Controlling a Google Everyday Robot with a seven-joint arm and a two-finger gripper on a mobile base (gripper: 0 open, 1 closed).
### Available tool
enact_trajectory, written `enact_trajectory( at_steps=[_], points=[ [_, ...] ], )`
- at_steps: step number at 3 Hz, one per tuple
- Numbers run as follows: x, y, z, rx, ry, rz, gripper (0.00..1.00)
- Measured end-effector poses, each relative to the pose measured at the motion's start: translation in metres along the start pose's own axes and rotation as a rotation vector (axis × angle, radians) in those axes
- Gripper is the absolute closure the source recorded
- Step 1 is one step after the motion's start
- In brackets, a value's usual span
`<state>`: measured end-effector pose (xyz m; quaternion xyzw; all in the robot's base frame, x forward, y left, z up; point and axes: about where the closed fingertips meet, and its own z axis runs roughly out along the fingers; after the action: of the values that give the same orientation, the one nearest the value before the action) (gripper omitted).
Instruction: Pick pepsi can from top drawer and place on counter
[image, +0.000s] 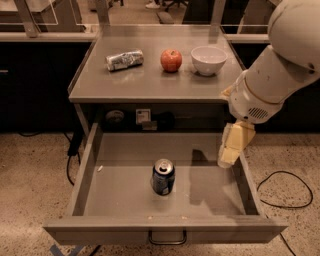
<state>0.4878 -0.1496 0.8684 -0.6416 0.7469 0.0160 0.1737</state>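
The pepsi can (163, 177) stands upright in the middle of the open top drawer (125, 176), dark blue with a silver top. The counter (150, 80) sits above the drawer. My gripper (231, 147) hangs from the white arm over the drawer's right side, to the right of the can, above it and clear of it. It holds nothing that I can see.
On the counter lie a dented silvery can (124, 59) on its side, a red apple (171, 60) and a white bowl (209, 60). Cables run on the speckled floor at both sides. The drawer's front handle (167, 238) faces me.
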Motion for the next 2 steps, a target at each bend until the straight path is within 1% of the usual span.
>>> enact_trajectory(
  at_steps=[1,2],
  points=[
    [-0.006,0.002,0.007,-0.006,-0.004,-0.015,0.0],
    [-0.022,0.007,0.05,-0.031,0.0,-0.043,0.0]
  ],
)
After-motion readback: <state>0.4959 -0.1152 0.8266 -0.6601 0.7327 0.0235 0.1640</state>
